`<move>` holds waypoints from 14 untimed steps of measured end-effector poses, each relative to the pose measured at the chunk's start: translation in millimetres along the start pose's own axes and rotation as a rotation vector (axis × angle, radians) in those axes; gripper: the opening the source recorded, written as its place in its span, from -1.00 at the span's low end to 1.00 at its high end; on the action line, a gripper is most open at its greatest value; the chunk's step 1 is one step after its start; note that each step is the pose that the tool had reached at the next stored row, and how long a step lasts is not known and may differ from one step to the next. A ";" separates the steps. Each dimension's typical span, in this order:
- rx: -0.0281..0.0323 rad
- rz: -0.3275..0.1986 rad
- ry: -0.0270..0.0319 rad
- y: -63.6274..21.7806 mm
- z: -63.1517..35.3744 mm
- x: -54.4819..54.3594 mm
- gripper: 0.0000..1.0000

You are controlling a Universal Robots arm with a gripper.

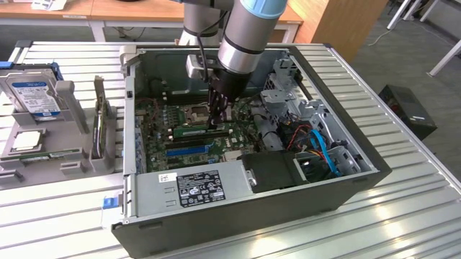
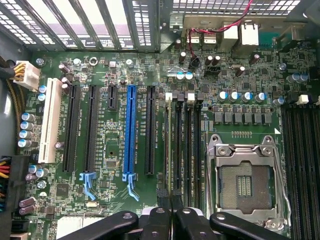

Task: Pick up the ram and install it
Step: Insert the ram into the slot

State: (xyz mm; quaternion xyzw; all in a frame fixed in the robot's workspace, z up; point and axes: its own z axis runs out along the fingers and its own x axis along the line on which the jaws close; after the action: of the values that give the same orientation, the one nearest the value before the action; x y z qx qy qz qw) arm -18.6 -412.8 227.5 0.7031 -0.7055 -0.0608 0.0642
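The gripper [image 1: 217, 125] stood low inside the open computer case [image 1: 288, 216], in the upper middle of the exterior view, with drive cages crowding the exterior view's right and bare board on its left. Its fingers [image 2: 164, 220] were pressed together on the ram [image 1: 198, 130], one green stick upright among four black memory slots [image 2: 189, 150]. One blue slot [image 2: 131, 130] lay nearby. One hard drive [image 1: 34, 94] stood at the far left. The case sat on a slatted metal table [image 1: 403, 226].
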 end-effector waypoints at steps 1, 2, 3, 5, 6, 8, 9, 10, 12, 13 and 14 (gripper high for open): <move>0.0000 0.000 0.0000 0.0 0.0 0.0 -0.76; 0.0000 0.000 0.0001 0.0 0.1 0.0 -0.76; 0.0000 0.000 0.0001 0.0 0.2 0.1 -0.76; 0.0000 0.000 0.0000 -0.1 0.6 0.0 -0.76; 0.0000 0.000 0.0000 -0.1 0.7 0.0 -0.76; 0.0000 0.000 0.0000 -0.2 0.9 0.0 -0.76; 0.0000 0.000 0.0000 -0.2 1.1 0.0 -0.76; 0.0000 0.000 0.0000 -0.2 1.2 0.0 -0.76; 0.0000 0.000 0.0000 -0.3 1.5 0.0 -0.76; 0.0001 0.000 -0.0001 -0.3 1.7 0.0 -0.76; 0.0000 0.000 0.0000 -0.4 1.9 0.0 -0.76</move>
State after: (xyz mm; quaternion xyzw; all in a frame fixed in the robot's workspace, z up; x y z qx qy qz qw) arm -18.6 -412.8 225.5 0.7032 -0.7055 -0.0608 0.0642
